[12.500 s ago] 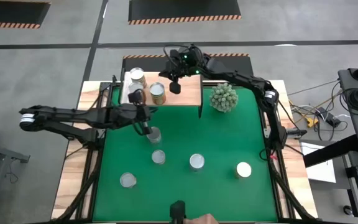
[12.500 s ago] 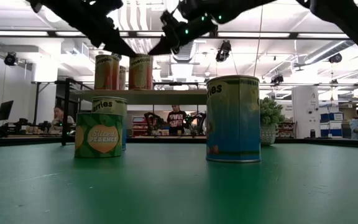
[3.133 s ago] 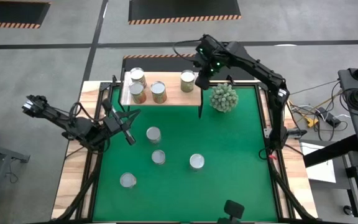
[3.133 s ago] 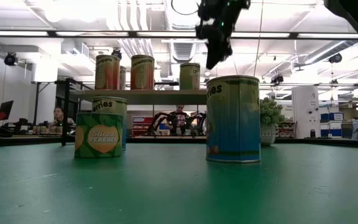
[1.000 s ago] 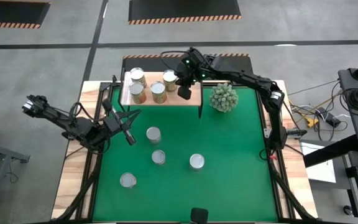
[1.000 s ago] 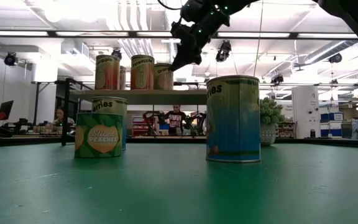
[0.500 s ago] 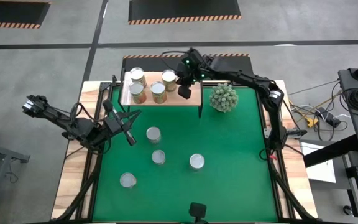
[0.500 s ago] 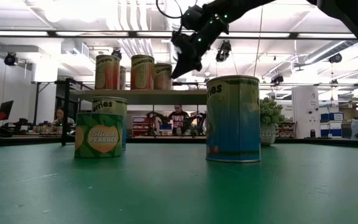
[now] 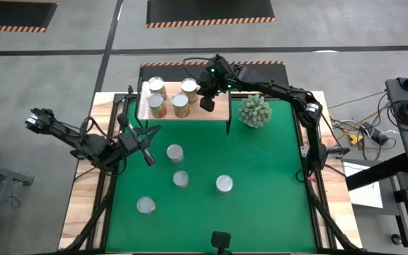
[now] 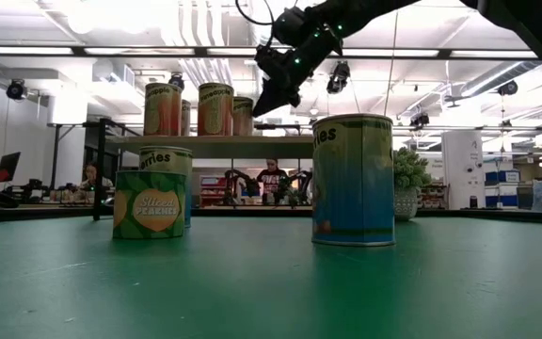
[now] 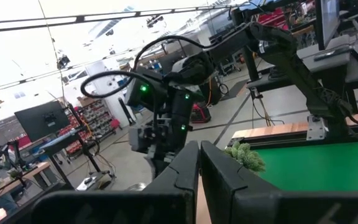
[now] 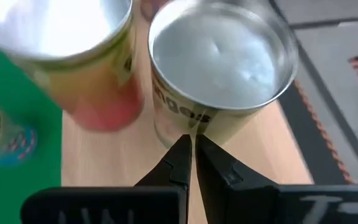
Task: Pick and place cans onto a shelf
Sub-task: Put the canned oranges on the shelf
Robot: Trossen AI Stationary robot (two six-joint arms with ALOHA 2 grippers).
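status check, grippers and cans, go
Right gripper shut, empty, over the shelf beside a can. Left gripper shut, parked at mat's left edge. Four cans shelved, four remaining. Nothing blocking.

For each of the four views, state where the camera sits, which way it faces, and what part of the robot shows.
High view: overhead, straight down on the green table; both arms, left gripper and right gripper.
Low view: table height, level across; right gripper above the shelf.
Left wrist view: looks past its shut fingers at the right arm.
Right wrist view: down past shut fingers at a can on the shelf.
High and low views share the shelf and its four cans.
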